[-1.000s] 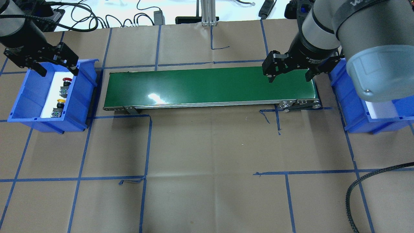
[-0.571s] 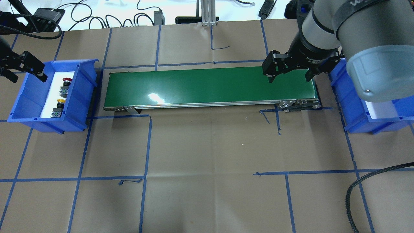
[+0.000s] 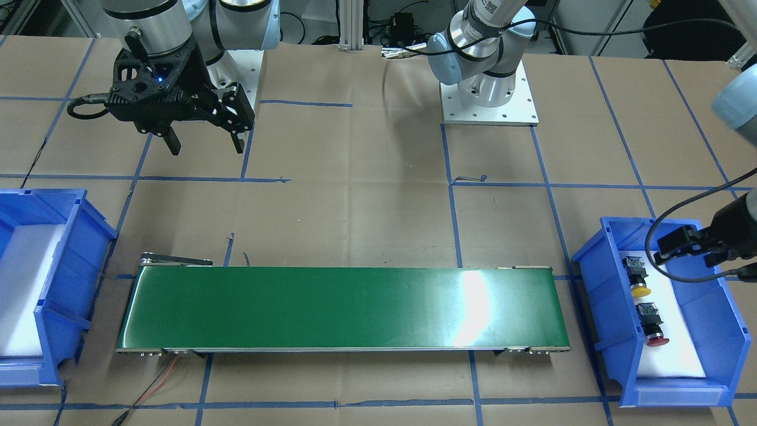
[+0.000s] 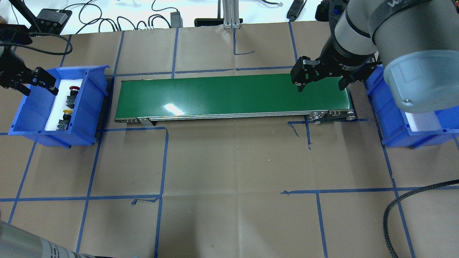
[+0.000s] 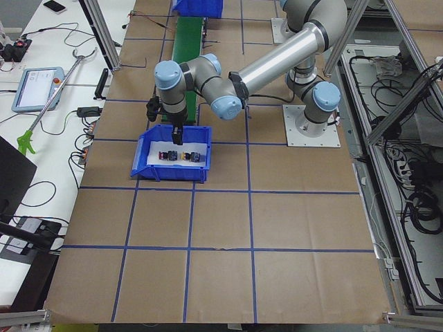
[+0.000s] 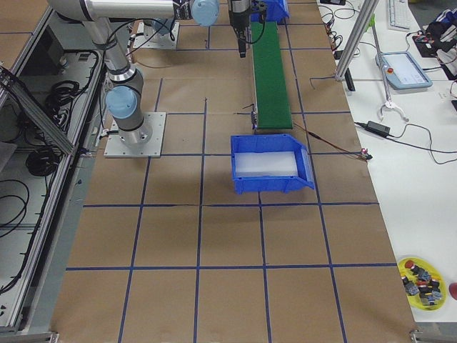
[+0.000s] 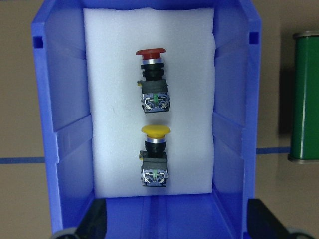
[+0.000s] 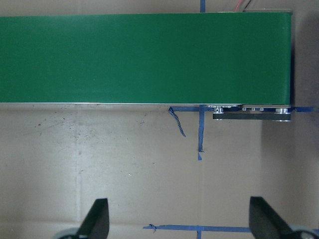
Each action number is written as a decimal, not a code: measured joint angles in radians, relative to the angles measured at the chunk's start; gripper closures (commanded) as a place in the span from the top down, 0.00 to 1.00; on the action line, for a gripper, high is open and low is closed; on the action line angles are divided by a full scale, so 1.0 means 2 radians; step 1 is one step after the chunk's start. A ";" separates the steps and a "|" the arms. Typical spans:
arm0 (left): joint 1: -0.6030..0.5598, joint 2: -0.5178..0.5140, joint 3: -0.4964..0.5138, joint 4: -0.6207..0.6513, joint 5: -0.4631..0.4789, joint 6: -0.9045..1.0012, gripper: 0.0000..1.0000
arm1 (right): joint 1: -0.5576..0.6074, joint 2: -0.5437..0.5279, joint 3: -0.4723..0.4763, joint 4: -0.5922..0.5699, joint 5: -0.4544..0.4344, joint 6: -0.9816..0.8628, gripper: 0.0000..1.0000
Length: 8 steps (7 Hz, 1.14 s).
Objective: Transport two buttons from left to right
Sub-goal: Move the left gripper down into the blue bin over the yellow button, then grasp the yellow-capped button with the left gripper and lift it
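Jaws of both grippers stand wide apart, holding nothing. The left gripper [image 7: 177,221] hangs over the blue bin [image 7: 55,99] at the table's left. The right gripper [image 4: 320,86] hangs above bare table, on the near side of the green belt's right end. Both buttons lie on their sides on the bin's white foam [image 7: 109,124], caps pointing far. The red button [image 7: 152,79] is farther and the yellow button [image 7: 154,154] nearer, a small gap between them. Each has a black barrel and a grey square rear block.

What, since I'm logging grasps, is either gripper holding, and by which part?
Nothing. Left gripper and right gripper are open, empty; red mushroom-cap button and yellow mushroom-cap button lie in the blue plastic bin.
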 measured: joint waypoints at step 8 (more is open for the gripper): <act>0.016 -0.040 -0.104 0.161 0.001 -0.001 1.00 | 0.000 0.000 0.001 0.000 0.001 0.000 1.00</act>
